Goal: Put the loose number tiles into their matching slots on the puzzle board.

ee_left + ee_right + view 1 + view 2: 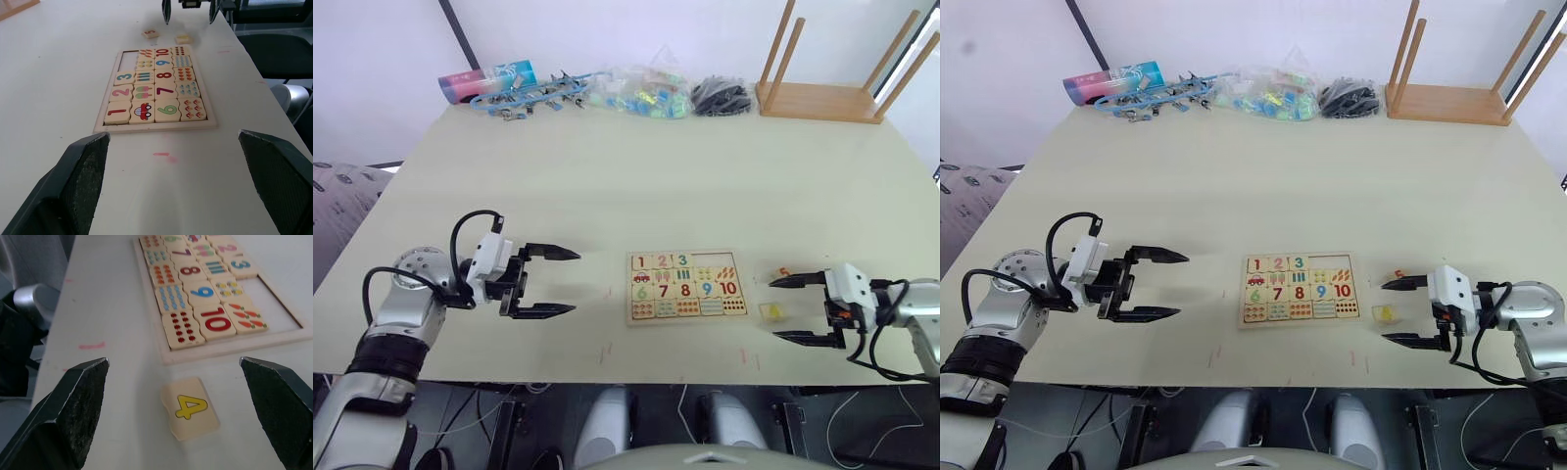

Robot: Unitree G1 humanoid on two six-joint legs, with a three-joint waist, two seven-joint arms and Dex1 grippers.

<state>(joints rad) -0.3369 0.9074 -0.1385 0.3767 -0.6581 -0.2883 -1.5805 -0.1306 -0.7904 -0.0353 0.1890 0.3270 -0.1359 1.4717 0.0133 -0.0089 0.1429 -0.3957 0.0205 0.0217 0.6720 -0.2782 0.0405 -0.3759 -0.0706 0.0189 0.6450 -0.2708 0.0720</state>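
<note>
I see the puzzle board (686, 287) lying flat on the pale tabletop (636, 186), near its front edge, between my two tools. My left tool (551, 282) hovers well above the tabletop at about 9 o'clock from the board, well apart from it, its two black fingers spread wide and holding nothing. My right tool (797, 308) sits at about 3 o'clock from the board, also spread wide and empty.

The 4 tile (191, 408), with its yellow digit, lies flat on the tabletop between the right tool's fingers, touching neither, just beside the board's right edge. The 5 tile (784, 272), orange, lies loose a little farther back, near the right tool's upper finger, at about 2 o'clock from the board.

On the board, tiles 1 (117, 112), 2 (121, 91) and 3 (124, 77) sit in the top row of slots. The two slots (128, 59) at the right end of that row are bare wood. Below them I read 6, 7, 8, 9 and 10, with rows of small counting pictures.

Along the far edge of the tabletop lie a blue and pink packet (487, 80), bags of small coloured parts (641, 94), a pile of black pieces (720, 97) and an upturned wooden stool (832, 73).
</note>
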